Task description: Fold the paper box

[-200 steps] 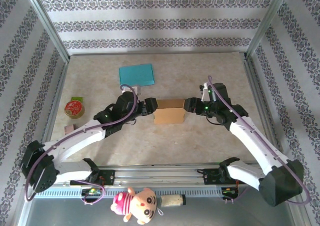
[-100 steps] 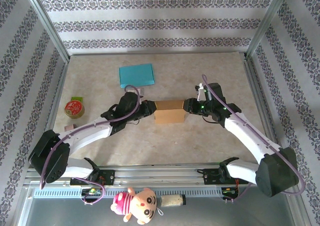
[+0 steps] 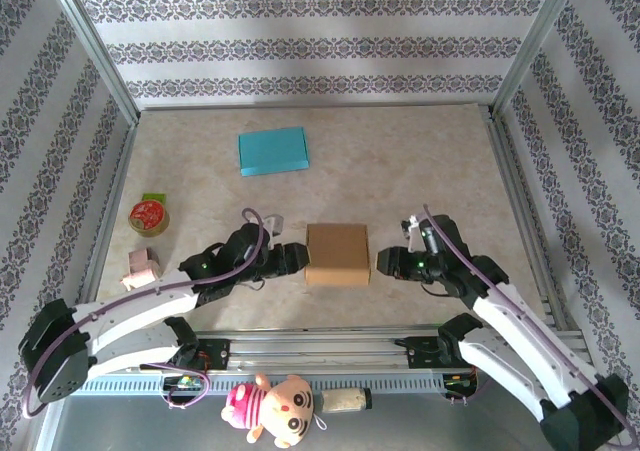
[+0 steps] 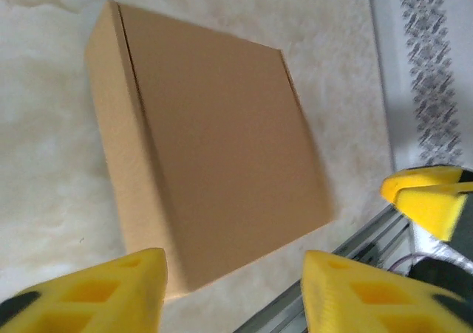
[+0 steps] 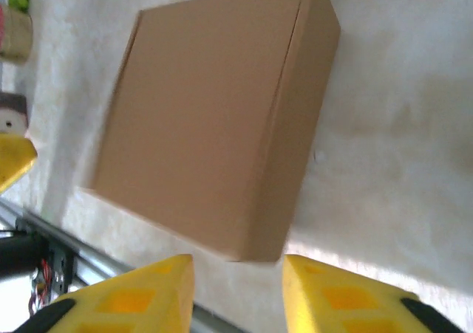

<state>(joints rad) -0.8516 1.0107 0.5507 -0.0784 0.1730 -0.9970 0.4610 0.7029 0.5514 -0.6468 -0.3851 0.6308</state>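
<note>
The paper box [image 3: 337,254] is a closed brown carton lying flat on the table near the front rail. It also shows from the left wrist [image 4: 207,148] and the right wrist [image 5: 214,119]. My left gripper [image 3: 294,258] sits just off the box's left side, well above the table. Its yellow fingers stand open [image 4: 233,289], and the box lies ahead of them, not between them. My right gripper [image 3: 381,263] sits just off the box's right side, open too [image 5: 236,285], with the box's near corner just ahead of its tips.
A teal flat box [image 3: 273,150] lies at the back. A red tin [image 3: 149,215] and a small pink object [image 3: 142,266] are at the left. The aluminium rail [image 3: 320,343] runs close in front of the brown box's near edge. A plush toy [image 3: 275,406] lies below the rail.
The box has come toward the front rail and now lies flat showing its full top. Both arms have drawn back with it, and their jaws have closed and reopened beside it.
</note>
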